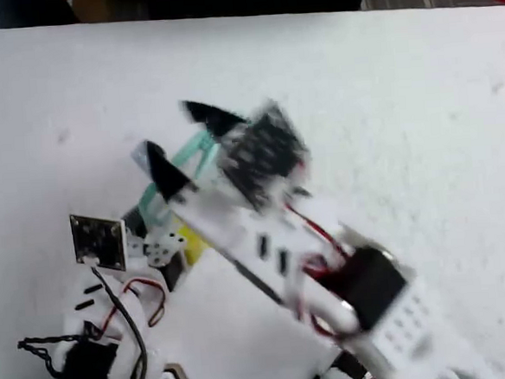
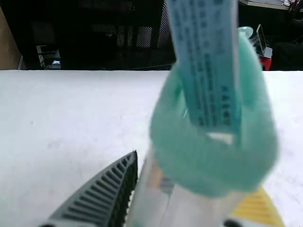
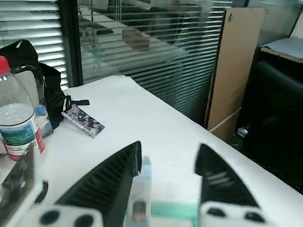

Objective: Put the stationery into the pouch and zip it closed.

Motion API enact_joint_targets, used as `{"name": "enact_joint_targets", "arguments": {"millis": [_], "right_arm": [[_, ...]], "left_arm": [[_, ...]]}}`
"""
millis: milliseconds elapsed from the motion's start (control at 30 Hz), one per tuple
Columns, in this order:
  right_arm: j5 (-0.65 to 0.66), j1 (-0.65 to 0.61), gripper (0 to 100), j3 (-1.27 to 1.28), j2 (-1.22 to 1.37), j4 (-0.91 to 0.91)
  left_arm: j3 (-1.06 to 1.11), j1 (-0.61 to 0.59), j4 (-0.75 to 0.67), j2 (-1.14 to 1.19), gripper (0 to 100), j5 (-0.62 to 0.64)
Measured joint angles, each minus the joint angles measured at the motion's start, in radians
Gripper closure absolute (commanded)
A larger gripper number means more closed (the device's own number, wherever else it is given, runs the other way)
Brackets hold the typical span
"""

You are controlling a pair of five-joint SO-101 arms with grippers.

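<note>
Beyond the jaws of the right gripper (image 3: 169, 147) I log one white table (image 3: 142, 113), slatted window blinds (image 3: 156, 42), a brown board (image 3: 235, 71) leaning upright and a black chair (image 3: 279, 113). Off to the side of those jaws: a water bottle (image 3: 16, 118), a black bag (image 3: 45, 80) and a printed card (image 3: 83, 121) flat on the table.

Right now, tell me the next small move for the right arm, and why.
Probably lower the right end effector and close it on the blue ruler to push it further in. The ruler sticks well out of the teal mouth of the pouch, so the zip likely cannot close yet, and the right end effector is open over the pouch.
</note>
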Motion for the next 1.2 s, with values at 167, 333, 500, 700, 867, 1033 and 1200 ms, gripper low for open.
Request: {"name": "enact_joint_targets", "arguments": {"millis": [167,333,500,700,867,1033,1200], "right_arm": [[0.000,0.006,96.0,-0.127,0.199,0.037],[0.000,-0.006,97.1,-0.181,0.216,0.239],[0.000,0.015,97.1,-0.183,0.138,0.324],[0.000,0.026,95.1,-0.184,0.086,0.338],[-0.008,0.041,76.8,-0.212,0.121,0.354],[-0.244,0.046,71.4,-0.213,0.230,0.400],[-0.525,0.025,69.0,-0.319,0.315,0.400]], "left_arm": [[0.000,0.000,0.000,0.000,71,0.000],[0.000,0.000,0.000,0.000,71,0.000],[0.000,0.000,0.000,0.000,71,0.000],[0.000,0.000,0.000,0.000,71,0.000],[0.000,0.000,0.000,0.000,71,0.000],[0.000,0.000,0.000,0.000,71,0.000],[0.000,0.000,0.000,0.000,71,0.000]]}}
